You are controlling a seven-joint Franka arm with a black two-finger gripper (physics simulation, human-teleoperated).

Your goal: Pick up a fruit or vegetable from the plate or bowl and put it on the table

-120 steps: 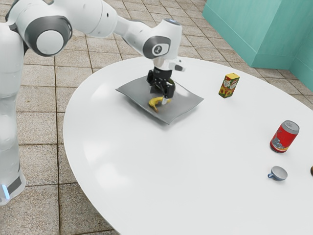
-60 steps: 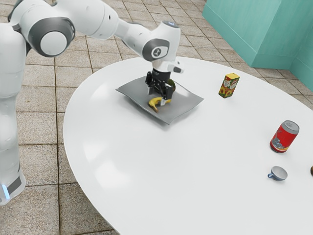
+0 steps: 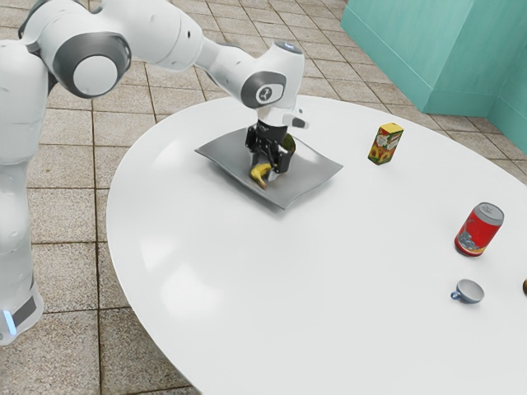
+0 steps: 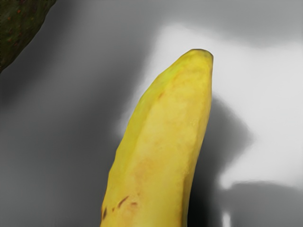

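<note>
Yellow, the banana is at the grey plate, just under my gripper, with a dark green fruit near it. Whether I am grasping the banana or have it released, I cannot tell.

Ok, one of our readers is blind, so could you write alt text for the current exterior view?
A robot's black gripper is right at a yellow banana on a gray plate, near a dark green fruit. The round white table also holds a carton, a red can and a small cup.
</note>
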